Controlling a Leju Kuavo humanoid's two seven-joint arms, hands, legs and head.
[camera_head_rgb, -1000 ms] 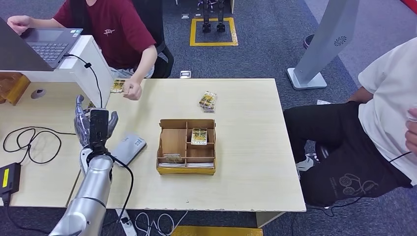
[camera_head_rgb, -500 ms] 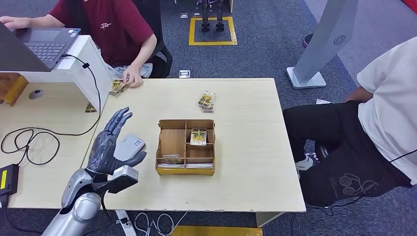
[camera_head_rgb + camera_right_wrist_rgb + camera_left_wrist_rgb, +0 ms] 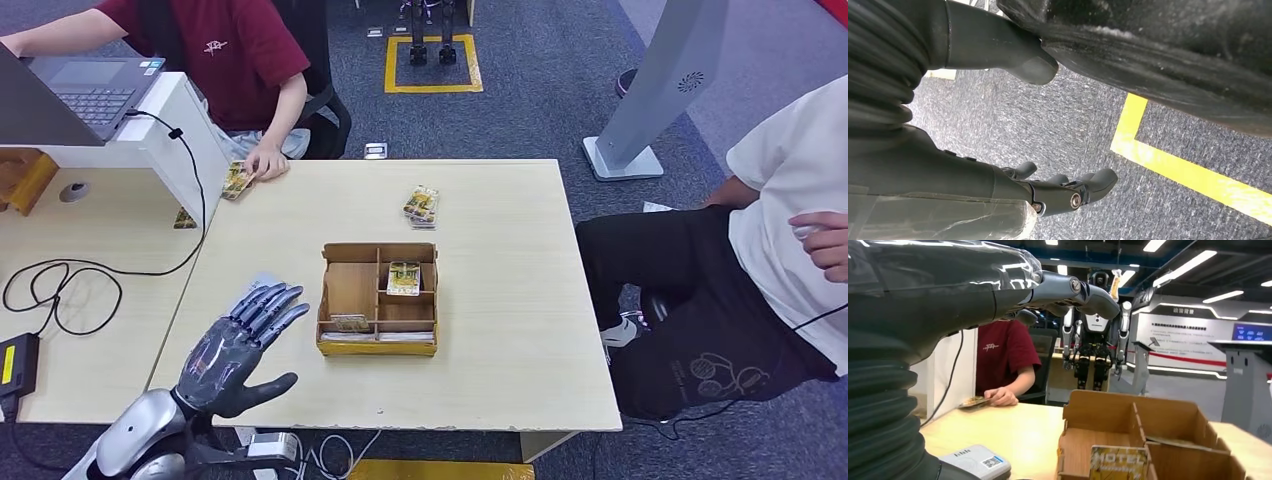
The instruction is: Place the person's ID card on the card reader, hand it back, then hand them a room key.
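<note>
Grey left hand (image 3: 236, 347), fingers spread and empty, has moved to lower left beside the reader (image 3: 975, 463) (ID card (image 3: 238, 179) upper left, under the person's hand), so pickup remains.

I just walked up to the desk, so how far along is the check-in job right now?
Nothing looks done: the ID card lies under the person's hand at the table's far edge. The left hand hovers open and empty over the card reader; the right hand hangs toward the floor. Left: reading the card, returning it, handing over a room key from the wooden box.
</note>
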